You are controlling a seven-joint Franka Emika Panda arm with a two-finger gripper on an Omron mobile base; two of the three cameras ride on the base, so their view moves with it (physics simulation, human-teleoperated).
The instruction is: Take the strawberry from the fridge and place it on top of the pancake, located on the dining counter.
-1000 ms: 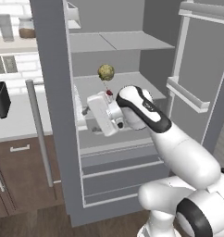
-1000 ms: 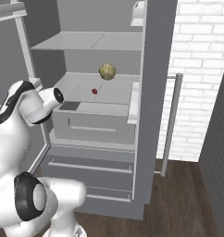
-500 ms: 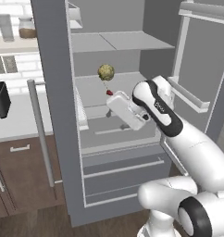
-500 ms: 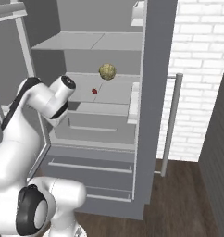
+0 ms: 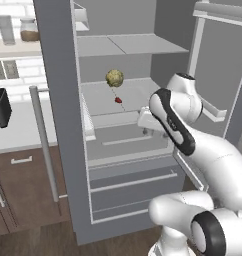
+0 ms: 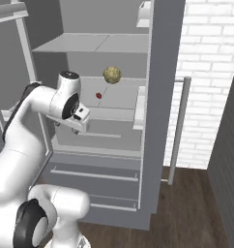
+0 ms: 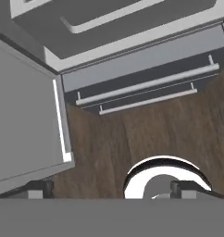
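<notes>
On the pale middle shelf (image 5: 124, 102) of the fridge (image 5: 58, 100), whose doors stand open, the strawberry (image 5: 118, 100) lies as a tiny red speck just below and to the right of a lumpy yellowish-green ball (image 5: 114, 77) in the left base view. To its right and lower, the white arm (image 5: 193, 135) bends in front of the open compartment; its hand (image 5: 150, 121) sits at the front edge of the shelf level below, well apart from the berry and not touching it. In the right base view the strawberry (image 6: 98, 96) shows a little to the right of and above the hand (image 6: 76, 118), with the ball (image 6: 112, 74) higher and farther right.

The gripper (image 7: 111, 187) points down. In the hand view its two dark fingertips (image 7: 37, 187) stand far apart near the bottom corners, with nothing between them; beneath them lie brown wooden floor (image 7: 146, 134), the grey bottom drawers (image 7: 146, 69) with their long bar handles, and a grey door panel (image 7: 21, 120) on the left.

Left of the fridge, a dark appliance (image 5: 0, 107) sits on a white counter (image 5: 15, 130) over brown cabinets (image 5: 23, 192). Beside the fridge's far side in the right base view runs a white brick wall (image 6: 211, 72). No object stands between hand and berry except the shelf's front edge.
</notes>
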